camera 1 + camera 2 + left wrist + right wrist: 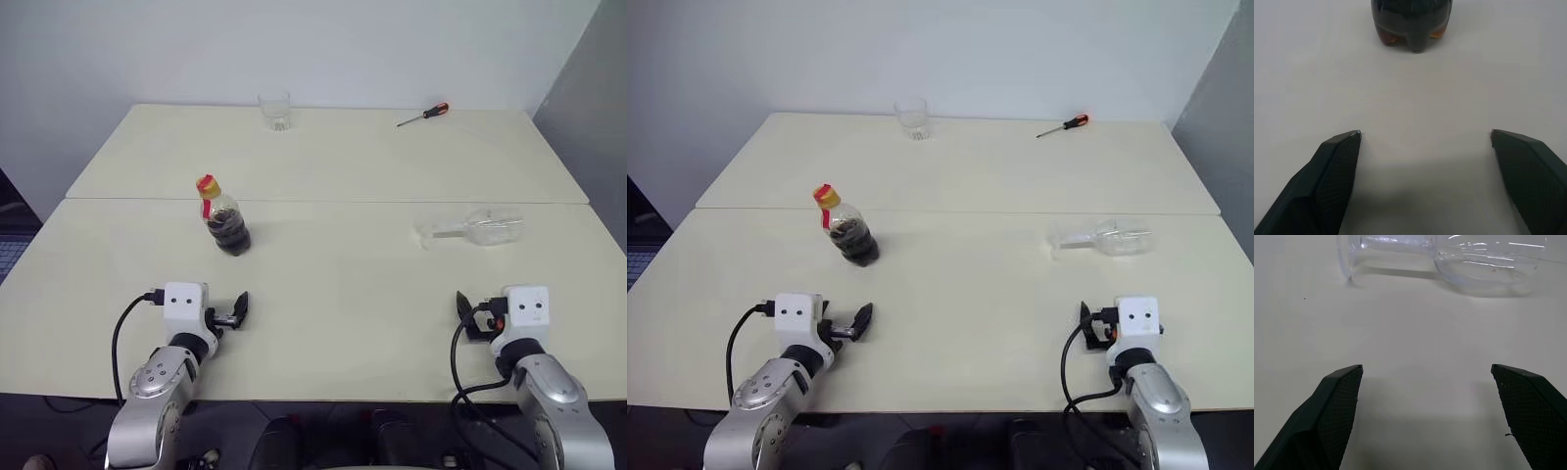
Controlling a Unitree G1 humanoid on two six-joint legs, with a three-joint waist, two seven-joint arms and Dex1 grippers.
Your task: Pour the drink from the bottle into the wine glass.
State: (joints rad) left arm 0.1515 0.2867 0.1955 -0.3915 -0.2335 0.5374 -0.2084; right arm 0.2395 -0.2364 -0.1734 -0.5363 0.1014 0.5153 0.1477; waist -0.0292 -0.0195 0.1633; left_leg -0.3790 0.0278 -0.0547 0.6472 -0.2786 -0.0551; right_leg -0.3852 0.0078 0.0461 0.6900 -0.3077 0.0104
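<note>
Left end effector [238, 309] and right end effector [464, 305] both released, empty, low over the near desk [333, 284]. Bottle [224, 220] upright ahead of the left, capped, full of drink. Wine glass [475, 228] lying on its side ahead of the right. Nothing poured; whole task remains.

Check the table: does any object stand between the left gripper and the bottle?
Nothing visible does. Bare table lies between the open left gripper and the upright bottle. The tumbler and screwdriver sit far behind; the wine glass lies on its side toward the right.
</note>
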